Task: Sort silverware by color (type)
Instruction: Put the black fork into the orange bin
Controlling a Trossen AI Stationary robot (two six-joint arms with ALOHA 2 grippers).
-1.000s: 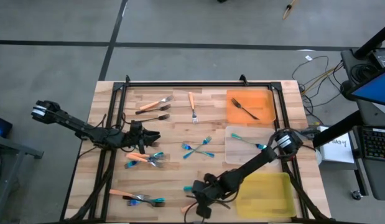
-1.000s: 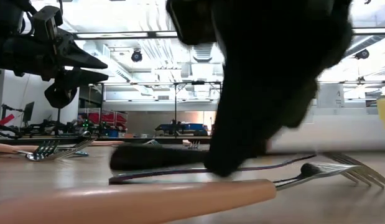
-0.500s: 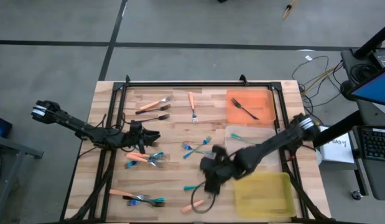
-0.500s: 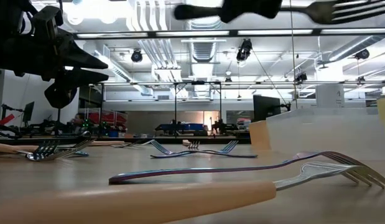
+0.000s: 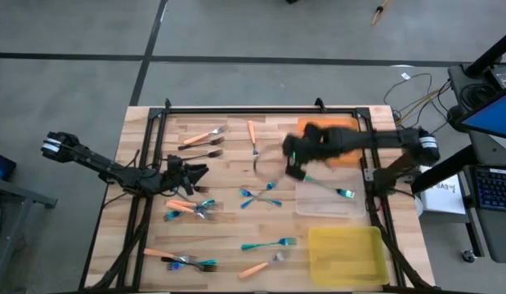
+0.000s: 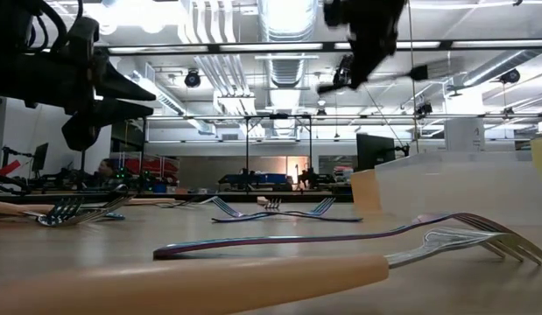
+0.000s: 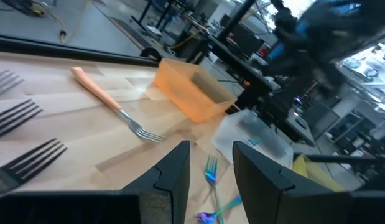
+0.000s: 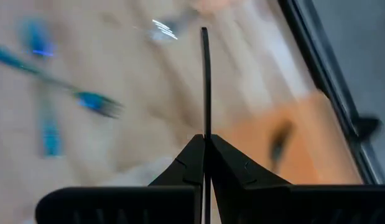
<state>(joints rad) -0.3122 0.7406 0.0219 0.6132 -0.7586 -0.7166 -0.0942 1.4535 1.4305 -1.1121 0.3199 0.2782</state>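
Right gripper (image 5: 295, 159) is pinching a thin dark fork (image 8: 205, 81) between its closed fingertips, hanging above the table centre, just at 9 o'clock of the orange tray (image 5: 338, 151). That tray is holding another dark fork. At 6 o'clock of it, the clear tray (image 5: 318, 200) is holding a teal fork (image 5: 338, 191). The yellow tray (image 5: 344, 253) is sitting at the table's 5 o'clock corner. Other orange, teal and dark forks are lying scattered over the wooden table (image 5: 228, 237), including an orange-handled fork (image 7: 111, 106) near 12 o'clock. Left gripper (image 5: 195, 173) is hovering at 9 o'clock of the table, fingers slightly parted and holding nothing. No readable writing is showing.
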